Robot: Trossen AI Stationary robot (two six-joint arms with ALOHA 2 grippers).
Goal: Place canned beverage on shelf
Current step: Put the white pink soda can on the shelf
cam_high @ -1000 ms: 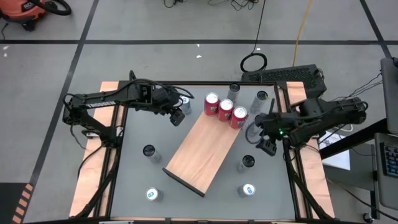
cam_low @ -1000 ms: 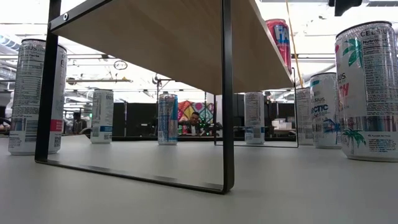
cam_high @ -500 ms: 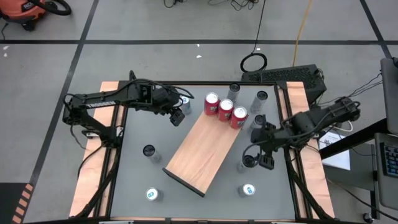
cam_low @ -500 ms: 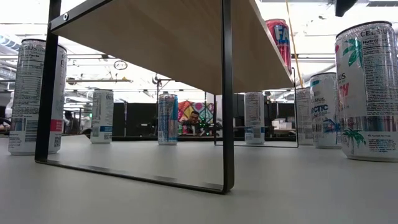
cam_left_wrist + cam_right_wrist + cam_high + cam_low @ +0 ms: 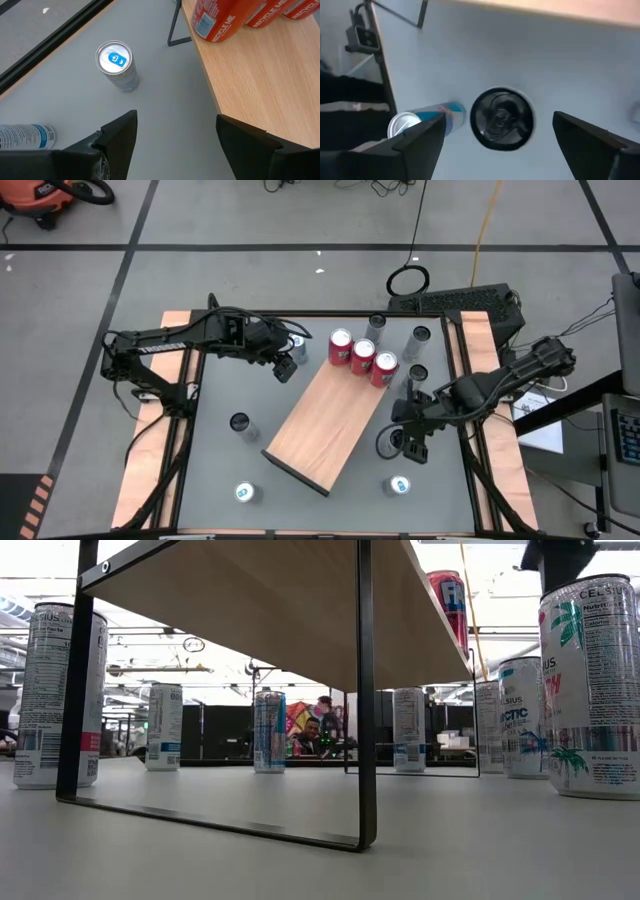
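Note:
The shelf (image 5: pixel 322 425) is a light wooden board on black legs that stands aslant mid-table. Three red cans (image 5: pixel 363 357) stand at its far end. My right gripper (image 5: pixel 408 442) hangs open over a black-topped can (image 5: pixel 502 119), which stands on the table right of the shelf. Its fingers stand on either side above the can, and I see no touch. My left gripper (image 5: pixel 284 370) hangs open and holds nothing beside the shelf's far left corner. A blue-tabbed can (image 5: pixel 115 59) stands on the table beyond it.
More cans stand about the table: a black-topped one (image 5: pixel 238 423) left of the shelf, blue-tabbed ones near the front (image 5: pixel 245 493) (image 5: pixel 400 485), and others at the far right (image 5: pixel 418 338) (image 5: pixel 376 325). The low view shows a large can (image 5: pixel 590 680) close by.
My right gripper has come down and toward the table's near edge, from beside the red cans to over the black-topped can right of the shelf. No can has moved.

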